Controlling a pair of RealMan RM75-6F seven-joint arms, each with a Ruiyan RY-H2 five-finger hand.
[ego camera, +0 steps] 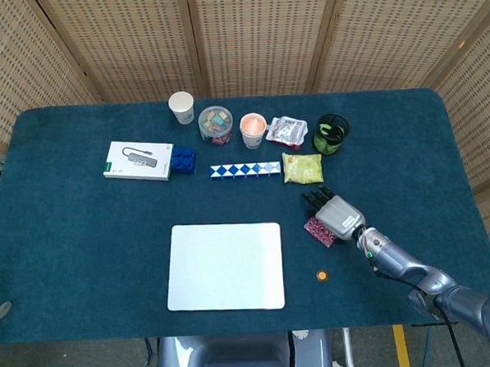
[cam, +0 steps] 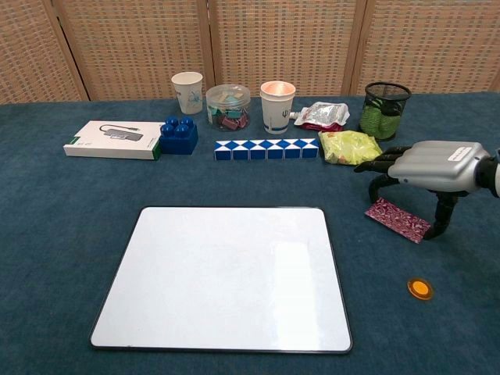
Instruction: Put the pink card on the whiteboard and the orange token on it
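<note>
One pink card [cam: 398, 219] under our right hand [cam: 426, 166], fingers arched apart around it to grasp; whiteboard [cam: 226, 273] and orange token [cam: 419, 288] wait.

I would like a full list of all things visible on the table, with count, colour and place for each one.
whiteboard: 1, white, front centre
pink card: 1, under the right hand
orange token: 1, front right
paper cups: 2, white, back row
clear tub: 1, coloured pieces inside, between the cups
foil packet: 1, silver, back
mesh cup: 1, black, back right
snack bag: 1, yellow-green
snake puzzle: 1, blue-white
blue block: 1
box: 1, white, left
right hand: grey, fingers spread above the card
</note>
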